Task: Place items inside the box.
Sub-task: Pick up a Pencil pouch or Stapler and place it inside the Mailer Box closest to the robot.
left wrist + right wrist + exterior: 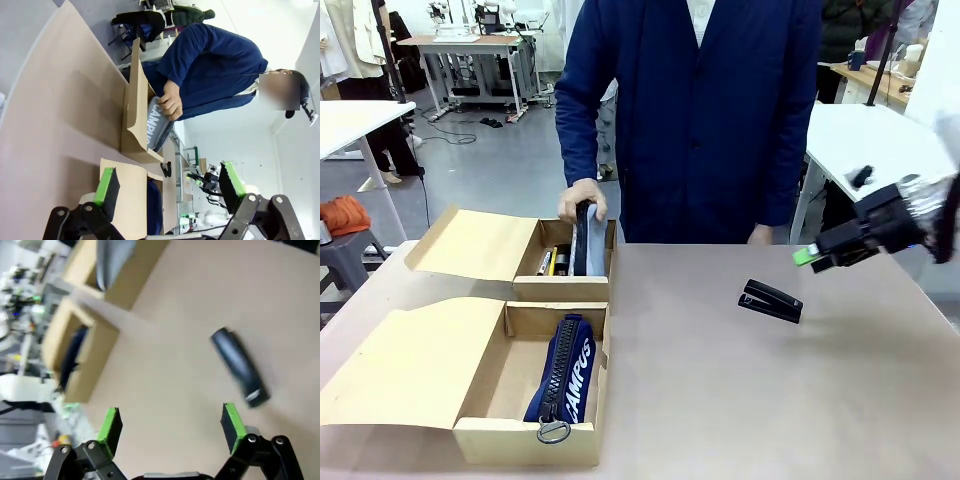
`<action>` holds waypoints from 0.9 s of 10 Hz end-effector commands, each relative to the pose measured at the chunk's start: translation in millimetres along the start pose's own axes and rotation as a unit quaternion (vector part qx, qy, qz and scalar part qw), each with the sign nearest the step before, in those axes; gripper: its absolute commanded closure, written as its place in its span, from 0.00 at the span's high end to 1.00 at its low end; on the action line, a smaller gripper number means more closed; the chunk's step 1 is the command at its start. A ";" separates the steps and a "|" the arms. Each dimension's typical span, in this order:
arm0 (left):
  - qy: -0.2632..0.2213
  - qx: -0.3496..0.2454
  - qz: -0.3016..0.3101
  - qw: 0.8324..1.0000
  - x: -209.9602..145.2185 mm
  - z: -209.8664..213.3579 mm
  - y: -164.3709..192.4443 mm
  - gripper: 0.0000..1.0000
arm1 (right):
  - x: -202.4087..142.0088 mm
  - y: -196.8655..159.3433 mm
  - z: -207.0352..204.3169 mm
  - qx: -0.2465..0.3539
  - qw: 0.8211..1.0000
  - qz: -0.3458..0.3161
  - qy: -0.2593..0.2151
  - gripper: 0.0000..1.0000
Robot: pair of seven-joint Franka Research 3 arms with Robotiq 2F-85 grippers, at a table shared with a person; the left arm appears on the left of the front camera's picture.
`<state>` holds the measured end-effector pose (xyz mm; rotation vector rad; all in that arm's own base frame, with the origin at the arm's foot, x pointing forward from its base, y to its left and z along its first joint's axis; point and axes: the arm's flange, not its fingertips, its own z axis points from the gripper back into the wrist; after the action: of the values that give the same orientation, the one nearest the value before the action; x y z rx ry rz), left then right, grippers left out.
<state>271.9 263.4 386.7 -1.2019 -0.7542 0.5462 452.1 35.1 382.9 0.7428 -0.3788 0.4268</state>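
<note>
Table [740,400], right of the boxes: open surface. One obstacle there, a black stapler [770,301] lying flat right of centre, with bare tabletop on all sides of it. Right gripper [810,258] hangs above and just right of it, jaws spread wide.

Near box [525,440]: top open, flap laid out to the left. Navy zip pouch [563,375] takes the right half; left half of the floor is bare.

Far box [563,290]: right end blocked by the person's hand [583,200], which holds a grey pouch [592,245] upright inside.

The person [700,120] stands along the far table edge.
</note>
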 end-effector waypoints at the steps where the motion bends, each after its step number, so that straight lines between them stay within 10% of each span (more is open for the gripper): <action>1: 0.005 -0.004 -0.010 1.000 -2.8 3.0 1.4 1.00 | -14.3 9.7 28.9 0.044 0.999 -0.023 -0.007 1.00; 9: 0.005 -0.004 -0.010 1.000 -2.8 3.0 1.4 1.00 | 16.6 -49.4 -86.5 -0.139 0.972 0.181 0.049 1.00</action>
<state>272.0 263.7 385.4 -1.2014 -0.7527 0.5469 503.7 63.1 318.0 0.4425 -0.4452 0.6927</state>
